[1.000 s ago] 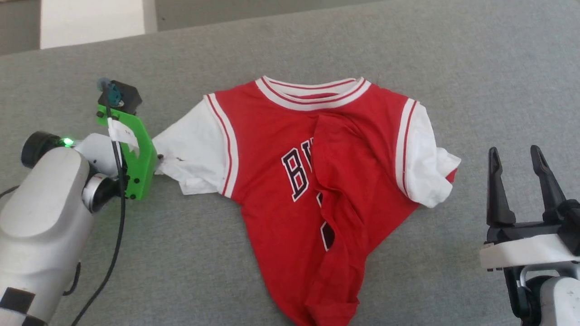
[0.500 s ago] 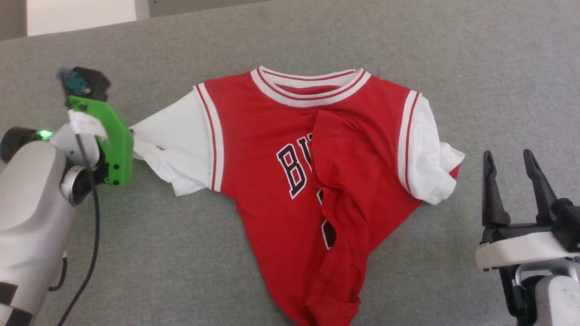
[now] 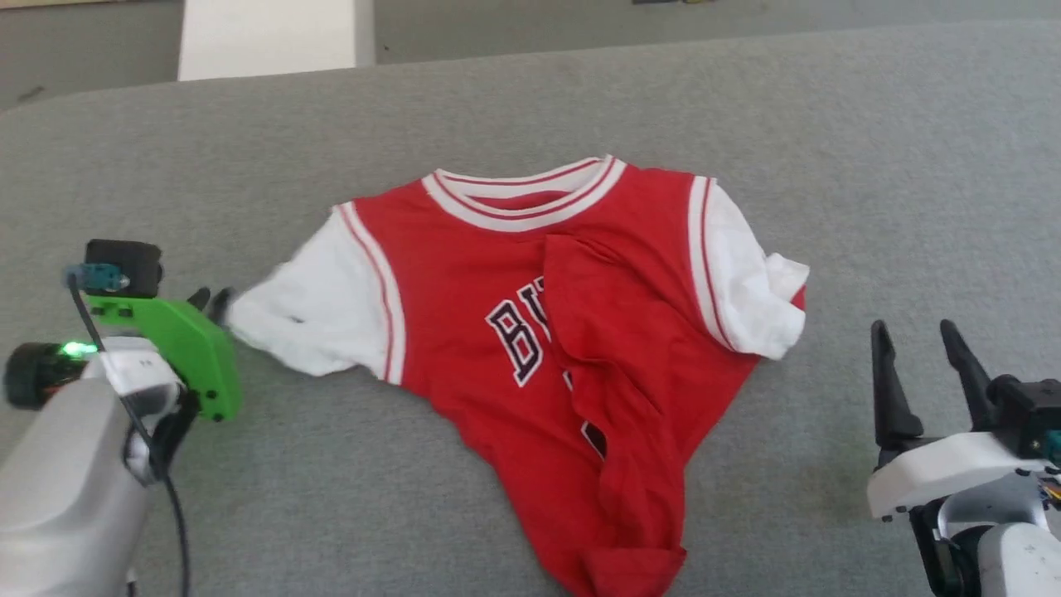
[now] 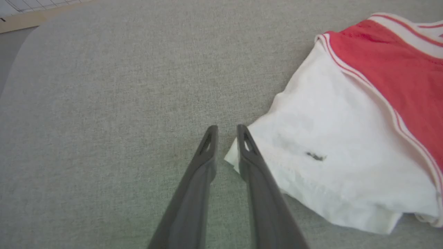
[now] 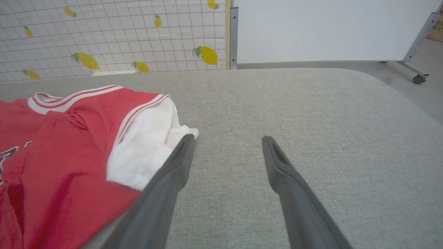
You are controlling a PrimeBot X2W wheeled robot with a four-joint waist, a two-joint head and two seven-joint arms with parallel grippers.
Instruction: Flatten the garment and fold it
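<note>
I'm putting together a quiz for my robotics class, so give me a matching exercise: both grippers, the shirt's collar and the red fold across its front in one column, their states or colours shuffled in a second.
1. left gripper
2. right gripper
3. collar
4. red fold

A. striped red and white
B. fingers wide apart, holding nothing
C. covers part of the black lettering
D. fingers nearly together, at the white sleeve's edge

Pairs: 1-D, 2-B, 3-A, 4-C
</note>
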